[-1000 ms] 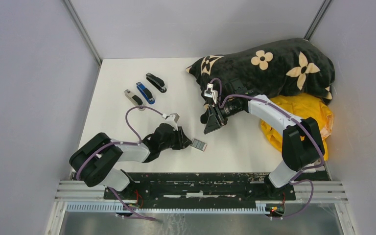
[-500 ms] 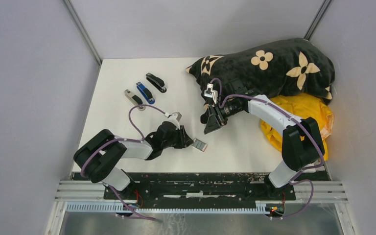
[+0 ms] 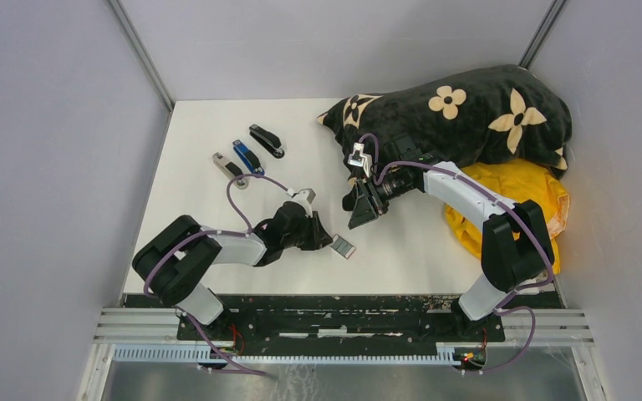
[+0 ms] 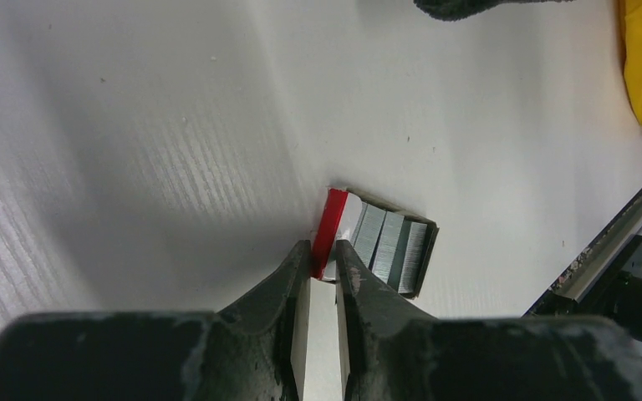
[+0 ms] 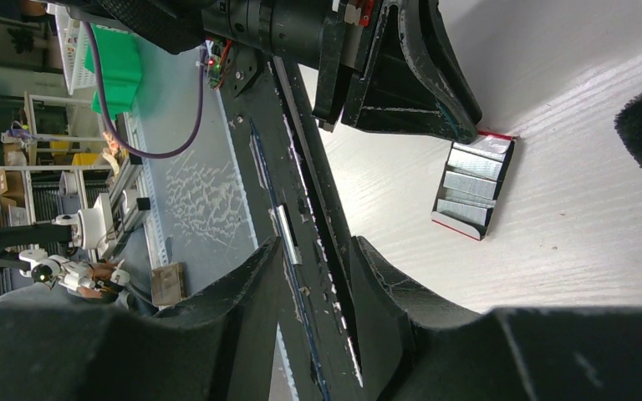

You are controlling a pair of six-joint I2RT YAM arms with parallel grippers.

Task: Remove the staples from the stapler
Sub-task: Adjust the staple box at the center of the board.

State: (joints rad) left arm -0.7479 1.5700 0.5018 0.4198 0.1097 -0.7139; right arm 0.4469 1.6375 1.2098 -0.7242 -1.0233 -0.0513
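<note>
No legible text, labels, brands or numbers anywhere in view.

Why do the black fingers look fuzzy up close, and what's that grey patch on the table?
Left wrist view: the left gripper sits too near the lens, so blurs; the staples look sharp; a soft shadow greys the table. Right wrist view: the right gripper blurs likewise. Top external view: even light.

Table (image 3: 201, 134) is seen from overhead, behind the arms; box (image 3: 343, 246) is framed close by both wrist views, from opposite sides.
</note>
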